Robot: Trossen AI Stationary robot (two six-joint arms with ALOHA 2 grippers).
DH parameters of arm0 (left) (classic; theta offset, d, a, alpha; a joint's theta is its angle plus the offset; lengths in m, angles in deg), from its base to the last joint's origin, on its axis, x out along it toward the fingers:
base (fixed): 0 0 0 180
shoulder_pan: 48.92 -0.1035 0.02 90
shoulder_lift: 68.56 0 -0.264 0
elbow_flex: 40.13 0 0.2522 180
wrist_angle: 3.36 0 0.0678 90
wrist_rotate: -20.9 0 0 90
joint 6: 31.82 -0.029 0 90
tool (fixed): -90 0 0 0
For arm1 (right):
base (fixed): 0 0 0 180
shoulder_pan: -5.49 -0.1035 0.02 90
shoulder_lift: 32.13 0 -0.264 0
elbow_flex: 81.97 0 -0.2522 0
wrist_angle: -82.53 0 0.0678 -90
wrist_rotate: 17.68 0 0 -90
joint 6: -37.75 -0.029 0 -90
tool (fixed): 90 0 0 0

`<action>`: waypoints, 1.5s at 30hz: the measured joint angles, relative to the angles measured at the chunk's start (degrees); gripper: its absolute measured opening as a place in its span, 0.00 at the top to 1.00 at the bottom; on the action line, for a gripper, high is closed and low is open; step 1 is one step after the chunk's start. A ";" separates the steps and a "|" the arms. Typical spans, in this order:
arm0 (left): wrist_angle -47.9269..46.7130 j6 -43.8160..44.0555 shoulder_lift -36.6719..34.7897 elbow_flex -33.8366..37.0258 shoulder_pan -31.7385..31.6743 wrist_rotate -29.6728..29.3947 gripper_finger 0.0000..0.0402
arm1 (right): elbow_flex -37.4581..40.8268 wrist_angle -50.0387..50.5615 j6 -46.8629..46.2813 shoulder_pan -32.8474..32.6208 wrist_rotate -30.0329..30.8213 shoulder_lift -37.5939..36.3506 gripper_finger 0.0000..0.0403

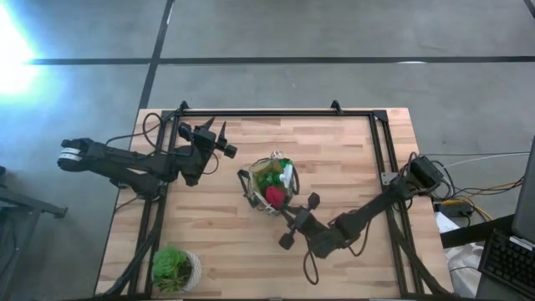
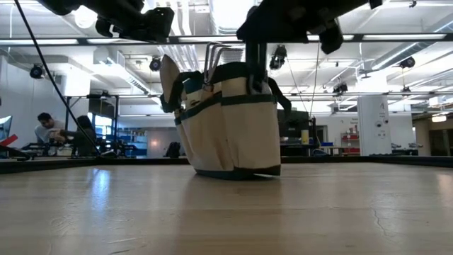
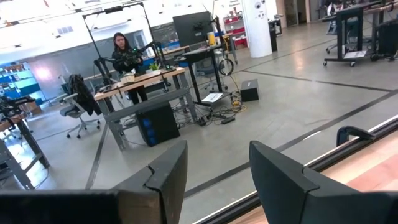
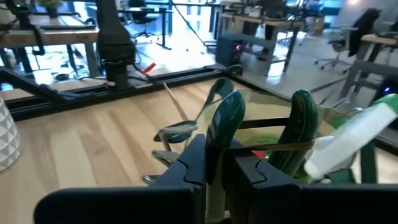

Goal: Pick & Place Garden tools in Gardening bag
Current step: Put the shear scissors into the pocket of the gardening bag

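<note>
The gardening bag [image 1: 269,189] stands mid-table from above, right gripper [image 1: 288,209] touching its rim, nearer than the left gripper [image 1: 219,142]. In its wrist view, closed jaws pinch a green handle [image 4: 225,121]. Left jaws stand half open, empty.

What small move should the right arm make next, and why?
Probably open the right gripper and lift clear: it is shut on a dark green loop at the rim of the beige fabric gardening bag, red and green tools already inside. The left gripper waits open, off left.
</note>
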 joint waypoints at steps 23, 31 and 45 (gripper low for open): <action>-0.18 -0.35 -0.02 0.00 -0.01 0.00 0.57 | 4.83 1.91 -11.86 0.95 3.42 0.00 0.96; -0.18 -0.31 -0.02 0.00 -0.02 0.00 0.57 | 6.01 2.78 -13.96 2.03 3.17 -0.02 0.96; -0.18 -0.19 -0.02 0.00 -0.02 0.00 0.57 | 7.50 2.67 -19.71 2.22 3.18 -0.13 0.96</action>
